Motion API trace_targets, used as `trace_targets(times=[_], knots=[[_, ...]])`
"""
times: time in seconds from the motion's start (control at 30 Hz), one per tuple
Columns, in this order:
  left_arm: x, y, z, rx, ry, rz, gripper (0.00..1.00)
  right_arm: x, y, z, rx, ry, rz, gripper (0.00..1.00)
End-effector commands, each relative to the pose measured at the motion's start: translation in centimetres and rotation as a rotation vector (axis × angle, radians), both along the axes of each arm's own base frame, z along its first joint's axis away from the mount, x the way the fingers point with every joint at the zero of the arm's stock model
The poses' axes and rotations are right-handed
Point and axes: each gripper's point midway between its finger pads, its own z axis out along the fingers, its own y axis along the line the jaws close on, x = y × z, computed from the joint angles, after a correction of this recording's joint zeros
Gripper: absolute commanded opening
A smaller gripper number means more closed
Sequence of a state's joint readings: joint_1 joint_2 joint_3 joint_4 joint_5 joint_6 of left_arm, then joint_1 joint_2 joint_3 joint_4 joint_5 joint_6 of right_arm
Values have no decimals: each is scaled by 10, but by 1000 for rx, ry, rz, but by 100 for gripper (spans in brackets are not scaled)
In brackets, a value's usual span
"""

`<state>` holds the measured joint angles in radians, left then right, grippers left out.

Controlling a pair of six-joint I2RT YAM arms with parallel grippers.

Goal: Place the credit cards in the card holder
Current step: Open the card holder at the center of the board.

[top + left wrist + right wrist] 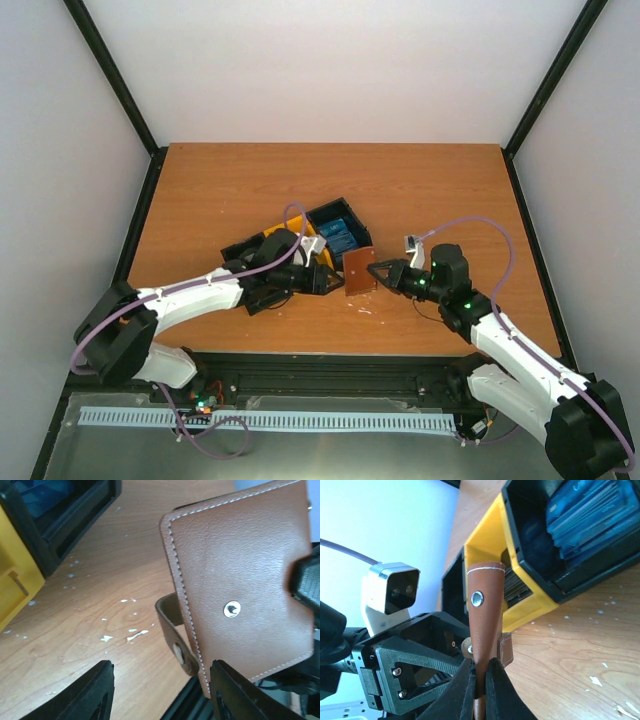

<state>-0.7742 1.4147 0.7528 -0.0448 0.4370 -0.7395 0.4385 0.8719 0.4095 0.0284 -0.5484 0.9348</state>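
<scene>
Right gripper pinches the shut card holder upright near table centre. Left gripper, at its 9 o'clock, has jaws apart and empty. Blue credit cards lie in the tray at 11 o'clock; none is visibly inserted yet.

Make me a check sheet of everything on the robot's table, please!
Surface: wooden table, dotted with white specks.
Job's things: brown card holder folded shut; blue credit cards stacked in the tray's black compartment.
Clutter: black-and-yellow tray.
Grippers: left gripper open beside the card holder; right gripper shut on its edge.
Cables: purple cables loop along both arms.
Surroundings: white walls, black frame posts.
</scene>
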Motion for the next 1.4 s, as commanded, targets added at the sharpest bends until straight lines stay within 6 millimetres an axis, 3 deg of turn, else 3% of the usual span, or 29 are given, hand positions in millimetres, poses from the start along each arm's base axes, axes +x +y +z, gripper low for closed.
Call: trace_targets(times=[0.0, 0.17, 0.47, 0.53, 0.67, 0.73, 0.9, 1.0, 1.17, 1.37], knots=[[1, -4, 33, -140, -20, -10, 53, 0, 11, 31, 71, -69, 55, 3], [4, -6, 45, -187, -45, -16, 48, -4, 14, 29, 78, -70, 90, 3], [4, -3, 31, -141, -29, -7, 1, -6, 12, 20, 57, -50, 84, 3], [2, -1, 29, -132, -30, -10, 1, -5, 8, 10, 21, -32, 64, 6], [-3, 1, 26, -121, -29, -38, 1, 3, -14, -29, -185, 52, -31, 41], [-8, 0, 27, -126, -25, -71, 1, 5, -26, -43, -289, 84, -61, 53], [-13, -3, 23, -121, -14, -108, 1, 12, -37, -43, -416, 82, -94, 65], [-13, -5, 19, -117, -3, -122, 1, 12, -36, -46, -455, 94, -84, 69], [-14, -8, 1, -92, 37, -140, 1, 3, -14, -63, -452, 135, 11, 70], [-14, -12, 6, -116, 45, -153, 1, -7, -11, -84, -466, 215, 20, 48]])
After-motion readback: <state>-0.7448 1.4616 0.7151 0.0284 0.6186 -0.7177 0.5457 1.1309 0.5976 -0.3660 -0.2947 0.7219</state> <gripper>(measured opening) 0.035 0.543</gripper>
